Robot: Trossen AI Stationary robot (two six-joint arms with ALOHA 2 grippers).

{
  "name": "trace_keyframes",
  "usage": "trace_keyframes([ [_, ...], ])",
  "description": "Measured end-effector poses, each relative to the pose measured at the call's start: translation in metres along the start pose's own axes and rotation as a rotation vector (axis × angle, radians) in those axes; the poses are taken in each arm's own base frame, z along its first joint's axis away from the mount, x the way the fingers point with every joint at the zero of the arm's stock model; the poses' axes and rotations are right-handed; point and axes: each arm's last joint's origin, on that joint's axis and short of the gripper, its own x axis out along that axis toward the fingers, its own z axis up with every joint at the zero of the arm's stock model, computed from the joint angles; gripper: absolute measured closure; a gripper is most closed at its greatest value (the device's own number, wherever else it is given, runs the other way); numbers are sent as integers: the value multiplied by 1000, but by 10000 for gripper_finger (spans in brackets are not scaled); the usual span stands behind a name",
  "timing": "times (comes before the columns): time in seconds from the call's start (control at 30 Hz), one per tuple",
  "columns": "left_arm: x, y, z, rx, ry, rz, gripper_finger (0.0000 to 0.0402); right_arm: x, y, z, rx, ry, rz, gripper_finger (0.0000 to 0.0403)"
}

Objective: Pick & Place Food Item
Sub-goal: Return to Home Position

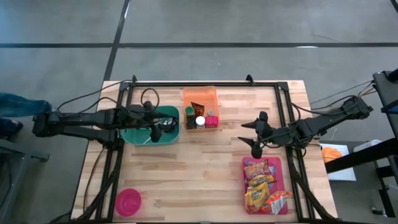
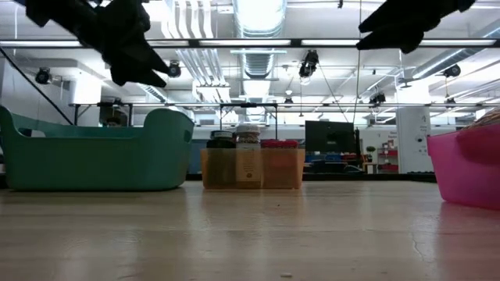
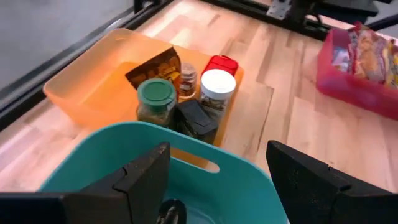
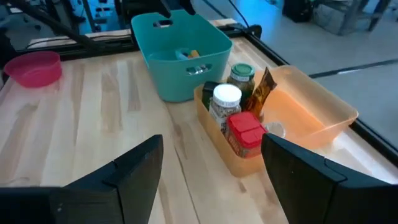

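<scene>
Several snack packets (image 1: 264, 186) lie in a pink tray (image 1: 281, 168) at the table's near right. An orange bin (image 1: 200, 96) at the far middle holds a green-lidded jar (image 3: 155, 99), a white-lidded jar (image 3: 217, 87), a red-lidded tub (image 4: 245, 132) and a brown packet (image 3: 158, 68). A teal bin (image 1: 140, 135) stands to its left. My left gripper (image 3: 217, 180) hangs open above the teal bin's right part. My right gripper (image 1: 254, 135) hangs open above bare table between the orange bin and the pink tray. Neither gripper has anything between its fingers.
A pink bowl (image 1: 128, 202) sits at the near left corner. A black frame (image 1: 205, 84) runs along the table's far edge and sides. Small things (image 4: 186, 54) lie in the teal bin. Bare wood (image 1: 186, 174) spreads across the near middle.
</scene>
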Motion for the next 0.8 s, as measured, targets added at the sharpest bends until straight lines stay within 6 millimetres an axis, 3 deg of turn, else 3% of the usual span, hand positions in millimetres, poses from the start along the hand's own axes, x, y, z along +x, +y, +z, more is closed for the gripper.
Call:
trace_keyframes([
  [0.17, -3, 7, -26, 9, -90, -27, 131, -8, -10, -17, 35, -32, 53, 133],
  [0.37, -16, 11, -44, -22, -142, -121, 131, -18, -22, -35, 105, -142, 187, 133],
  [0.8, -7, 18, -84, -83, -216, -178, 131, -22, -37, -79, 142, -286, 313, 133],
])
